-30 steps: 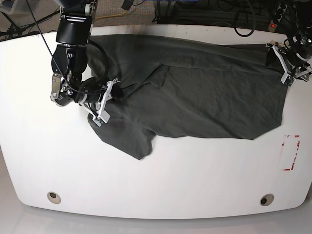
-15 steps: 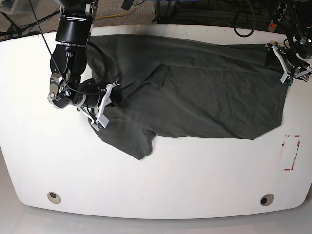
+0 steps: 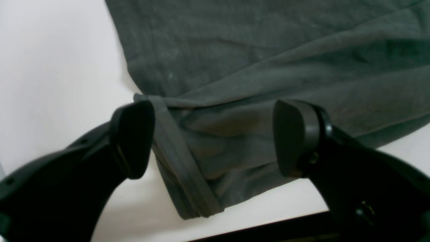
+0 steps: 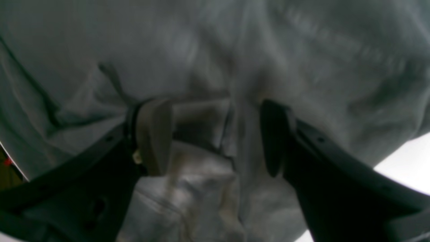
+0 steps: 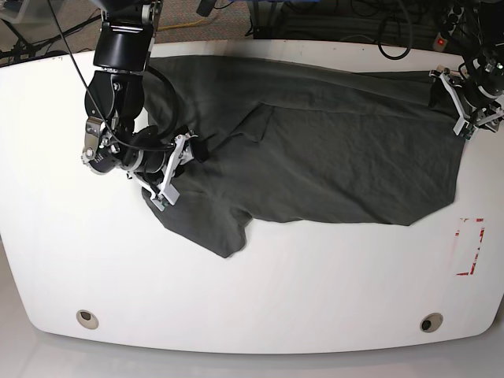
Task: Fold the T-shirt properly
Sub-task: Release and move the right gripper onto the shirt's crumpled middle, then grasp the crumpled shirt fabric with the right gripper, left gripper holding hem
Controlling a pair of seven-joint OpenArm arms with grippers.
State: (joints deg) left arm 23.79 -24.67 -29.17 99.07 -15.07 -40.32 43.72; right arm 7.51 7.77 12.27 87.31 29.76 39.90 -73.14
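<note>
From my remote seat I see the dark grey T-shirt (image 5: 315, 157) spread across the white bench (image 5: 260, 291), my right claw (image 5: 175, 169) parted over bunched cloth near its sleeve, my left claw (image 5: 465, 106) spread wide at the hem corner, gripping nothing.

1. The T-shirt (image 5: 315, 150) lies spread along the far edge of the tabletop (image 5: 260, 299).
2. The right end effector (image 5: 175, 169) sits over the shirt's end toward the far left corner.
3. The left end effector (image 5: 465, 106) sits at the shirt's end by the far right corner.
</note>
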